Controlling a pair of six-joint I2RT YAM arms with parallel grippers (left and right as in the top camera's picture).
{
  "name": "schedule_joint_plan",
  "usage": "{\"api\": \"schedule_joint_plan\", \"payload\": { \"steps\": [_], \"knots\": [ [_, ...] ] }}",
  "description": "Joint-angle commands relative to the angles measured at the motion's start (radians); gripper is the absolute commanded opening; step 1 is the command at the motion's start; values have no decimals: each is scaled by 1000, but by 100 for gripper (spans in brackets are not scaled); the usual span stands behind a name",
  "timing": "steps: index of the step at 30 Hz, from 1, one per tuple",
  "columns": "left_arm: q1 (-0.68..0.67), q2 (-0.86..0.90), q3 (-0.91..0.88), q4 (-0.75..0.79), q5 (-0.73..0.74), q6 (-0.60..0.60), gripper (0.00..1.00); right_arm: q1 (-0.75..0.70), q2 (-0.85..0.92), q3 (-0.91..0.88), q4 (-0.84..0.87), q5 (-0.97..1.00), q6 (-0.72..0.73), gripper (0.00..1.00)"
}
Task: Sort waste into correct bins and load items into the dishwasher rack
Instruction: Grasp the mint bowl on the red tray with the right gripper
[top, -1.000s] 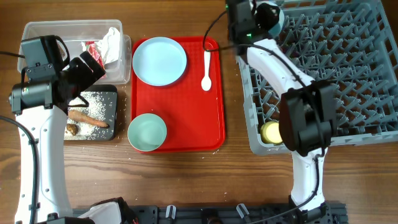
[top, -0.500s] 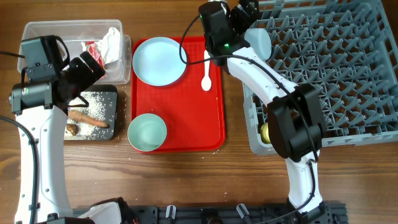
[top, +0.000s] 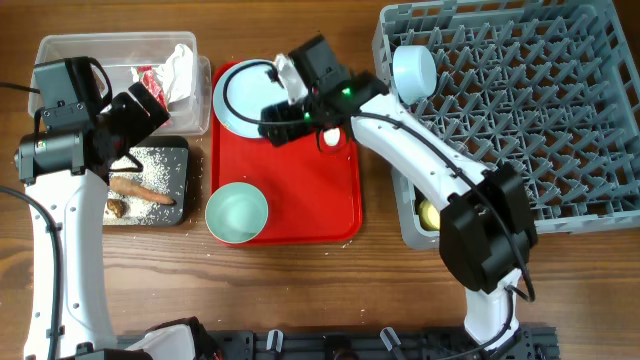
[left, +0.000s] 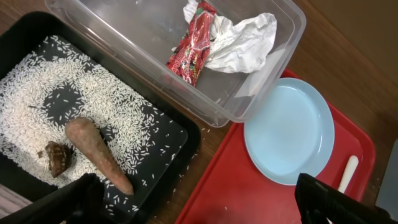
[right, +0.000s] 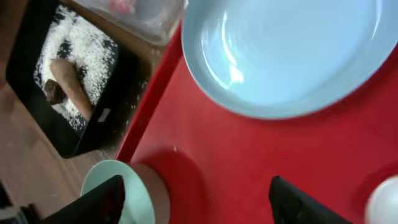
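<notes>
The right gripper (right: 205, 205), fingers wide and empty, hung over the red tray (right: 205, 143) with the plate (right: 280, 50) just ahead of its fingertips; pinching the low rim at a tilt looked wisest. The tray seemed slick, and the green bowl (top: 237, 212) beside one finger and the spoon (right: 387, 198) beside the other crowded it.

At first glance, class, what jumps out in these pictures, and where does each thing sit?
The bright red serving tray mid-table draws the eye, the right gripper open over the pale plate on it. The big grey dishwasher rack fills the right side; at far left, white rice is strewn over a black tray.
</notes>
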Motion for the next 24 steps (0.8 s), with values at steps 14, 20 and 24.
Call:
{"api": "schedule_joint_plan", "payload": {
  "steps": [14,20,24],
  "knots": [
    [-3,-6,12,2,4,12,100,173,85,-254,245,32,214,49],
    [-3,-6,12,2,4,12,100,184,111,-254,269,43,212,16],
    [-3,-6,12,2,4,12,100,143,94,-232,253,42,242,4]
  ]
}}
